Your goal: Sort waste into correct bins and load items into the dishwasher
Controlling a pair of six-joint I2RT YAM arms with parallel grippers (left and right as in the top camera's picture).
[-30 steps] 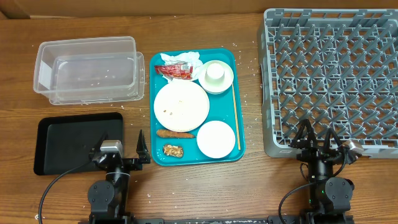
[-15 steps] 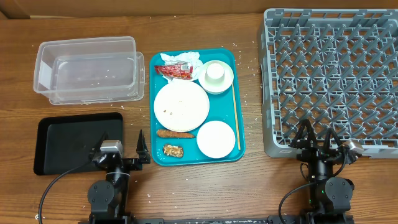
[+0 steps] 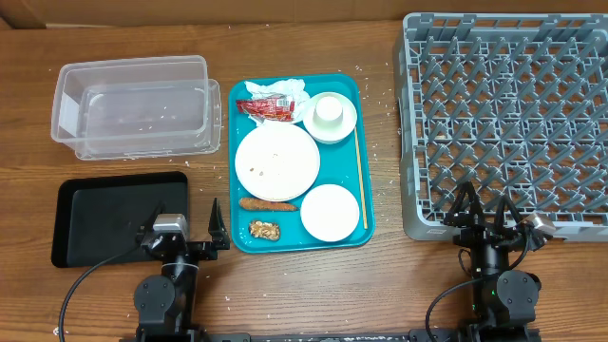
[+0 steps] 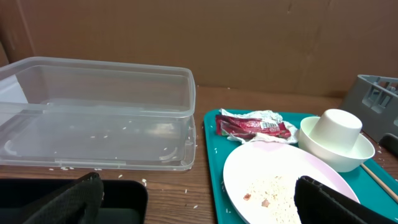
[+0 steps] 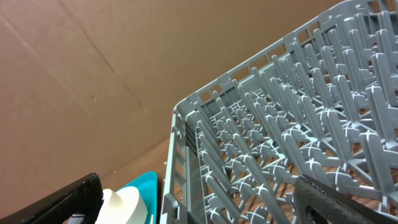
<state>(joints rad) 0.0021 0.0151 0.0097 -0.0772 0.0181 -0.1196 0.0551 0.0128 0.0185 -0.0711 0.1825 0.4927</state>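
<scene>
Well, my left gripper (image 3: 190, 224) and right gripper (image 3: 483, 207) both sit spread, empty. Lifting the flat plate (image 3: 276, 162) off the teal tray (image 3: 342, 157) tilted would spill its loose rice (image 4: 267, 186) short of the clear tub (image 3: 133, 104).

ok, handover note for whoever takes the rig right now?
Left tool and right tool: both open, holding nothing.
On the teal tray: plate with rice, cup in a bowl, second bowl, red wrapper, napkin, carrot stick, brown chunk.
Clear tub: a few grains only. Black tray and rack: nothing loaded.
Done: nothing. Left: all sorting and loading.
</scene>
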